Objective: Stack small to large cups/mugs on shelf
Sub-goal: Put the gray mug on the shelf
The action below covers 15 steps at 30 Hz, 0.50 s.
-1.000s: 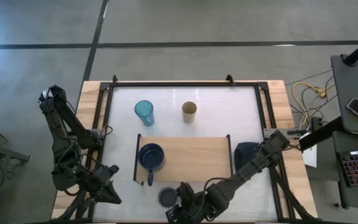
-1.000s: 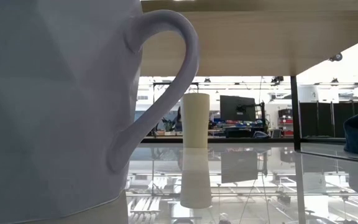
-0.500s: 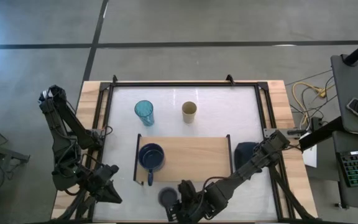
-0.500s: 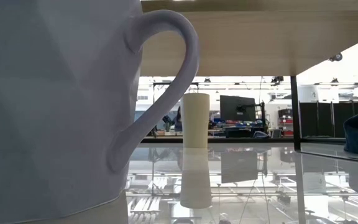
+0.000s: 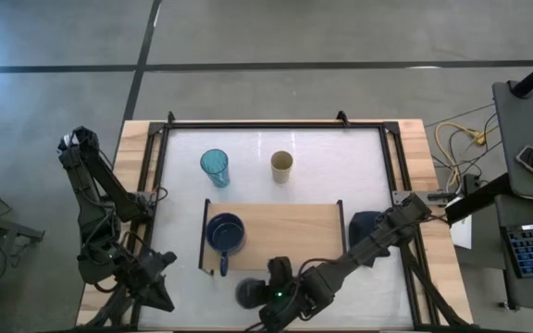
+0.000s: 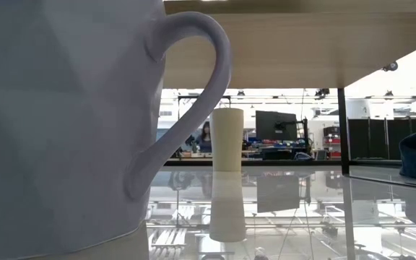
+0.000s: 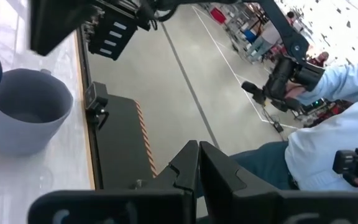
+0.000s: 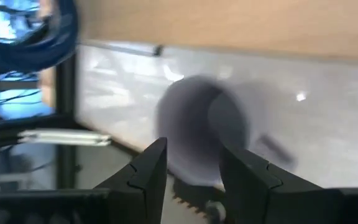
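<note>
The right gripper (image 8: 191,163), with fingers parted, is hovering over the grey mug (image 5: 248,293) standing at the desk's (image 5: 340,157) front edge, while the left gripper (image 7: 197,163), fingers pressed together, is waiting at the front-left corner.

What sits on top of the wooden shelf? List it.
Only the navy mug stands on the shelf, at its left end, handle toward the front edge. The rest of the board shows bare. The mug's inside looks dark; any contents cannot be made out.

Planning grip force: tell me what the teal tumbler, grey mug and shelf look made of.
Teal tumbler: likely plastic or glass, see-through walls. Grey mug: probably glazed ceramic, opaque with a soft sheen and thick handle. Shelf: light wood board, faint grain, with black metal-looking end frames.
</note>
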{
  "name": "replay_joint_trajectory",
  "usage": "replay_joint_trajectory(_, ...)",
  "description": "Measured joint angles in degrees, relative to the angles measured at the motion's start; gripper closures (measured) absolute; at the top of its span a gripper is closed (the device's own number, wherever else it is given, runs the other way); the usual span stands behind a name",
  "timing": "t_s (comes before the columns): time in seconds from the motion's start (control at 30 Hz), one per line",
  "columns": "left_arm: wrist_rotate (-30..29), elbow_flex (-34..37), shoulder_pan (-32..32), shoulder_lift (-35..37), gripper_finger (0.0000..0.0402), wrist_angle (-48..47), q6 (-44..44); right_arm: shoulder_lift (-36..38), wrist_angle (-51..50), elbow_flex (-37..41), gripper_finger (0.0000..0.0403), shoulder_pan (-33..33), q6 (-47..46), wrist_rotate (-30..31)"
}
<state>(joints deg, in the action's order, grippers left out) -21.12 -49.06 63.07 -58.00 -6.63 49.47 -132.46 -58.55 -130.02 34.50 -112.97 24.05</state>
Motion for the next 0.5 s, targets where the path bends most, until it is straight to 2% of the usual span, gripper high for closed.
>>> replay_joint_trajectory(0.17,0.11,0.0,-0.01,0.0,0.0402,-0.02,-0.58,-0.02,-4.2,0.76,0.027,-0.05,-0.8,-2.09)
replay_joint_trajectory(0.3,0.11,0.0,-0.02,0.0,0.0402,-0.91,-0.76,-0.02,-2.65,1.78,0.027,-0.02,-0.61,-5.2)
replay_joint_trajectory(0.5,0.13,0.04,0.0,-0.02,0.0402,-2.46,-0.44,-0.08,-1.31,3.53,0.027,-0.05,-0.55,-5.86)
